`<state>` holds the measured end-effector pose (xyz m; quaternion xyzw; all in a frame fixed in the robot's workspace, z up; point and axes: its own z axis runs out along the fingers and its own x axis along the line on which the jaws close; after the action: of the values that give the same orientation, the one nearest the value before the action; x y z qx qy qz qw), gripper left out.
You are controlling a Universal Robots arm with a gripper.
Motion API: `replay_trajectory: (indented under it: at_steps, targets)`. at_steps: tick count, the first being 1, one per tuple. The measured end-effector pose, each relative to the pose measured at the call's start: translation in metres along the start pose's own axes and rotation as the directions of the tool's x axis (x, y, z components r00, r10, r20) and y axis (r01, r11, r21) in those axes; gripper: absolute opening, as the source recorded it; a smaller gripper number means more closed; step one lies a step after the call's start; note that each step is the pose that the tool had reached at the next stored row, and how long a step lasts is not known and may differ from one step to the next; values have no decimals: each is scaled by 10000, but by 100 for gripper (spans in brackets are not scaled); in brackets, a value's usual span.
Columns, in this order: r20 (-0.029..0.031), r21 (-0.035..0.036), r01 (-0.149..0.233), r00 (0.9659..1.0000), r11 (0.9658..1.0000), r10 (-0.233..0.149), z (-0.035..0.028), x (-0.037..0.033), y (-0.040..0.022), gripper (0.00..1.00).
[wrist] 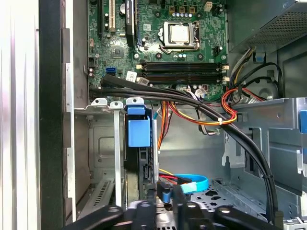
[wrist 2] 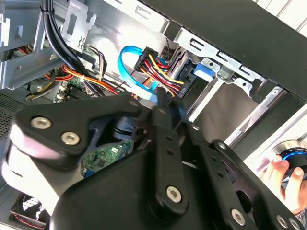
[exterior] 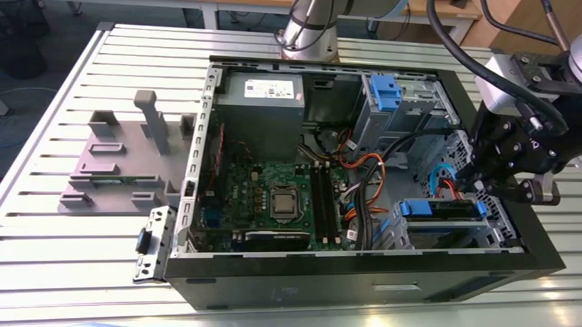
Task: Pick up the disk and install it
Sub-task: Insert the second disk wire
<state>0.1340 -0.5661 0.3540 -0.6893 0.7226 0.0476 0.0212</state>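
Observation:
The disk (exterior: 440, 208) sits edge-up in the drive bay at the case's front corner, on the exterior view's right, its blue carrier tab on top. In the first wrist view the blue tab and dark disk edge (wrist: 139, 134) stand between the silver bay rails. My gripper (exterior: 468, 184) hangs just behind the disk, over the red, yellow and blue cables plugged into its rear. The narrow black fingertips (wrist: 164, 194) lie close together beside the blue cable, and the gripper (wrist 2: 165, 108) is still slightly open and closing, with nothing held yet.
The open computer case (exterior: 272, 286) lies on a slatted white table. A grey plastic stand (exterior: 127, 160) stands on the exterior view's left. A second blue-tabbed cage (exterior: 386, 92) sits by the grey power supply (exterior: 262, 102). Cable bundles (wrist: 201, 112) cross the case. A hand (wrist 2: 283, 175) rests outside it.

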Motion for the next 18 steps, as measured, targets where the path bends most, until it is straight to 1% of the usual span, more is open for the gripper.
replay_trajectory:
  at_steps: [2,11,15,18]
  targets:
    - [0,0,0,10000,10000,0,1,0,1,16]
    - [1,0,2,10000,10000,-2,2,9,7,16]
    - [3,-1,6,10000,10000,-6,7,67,27,16]
    - [22,-2,10,10000,10000,-10,22,118,52,16]
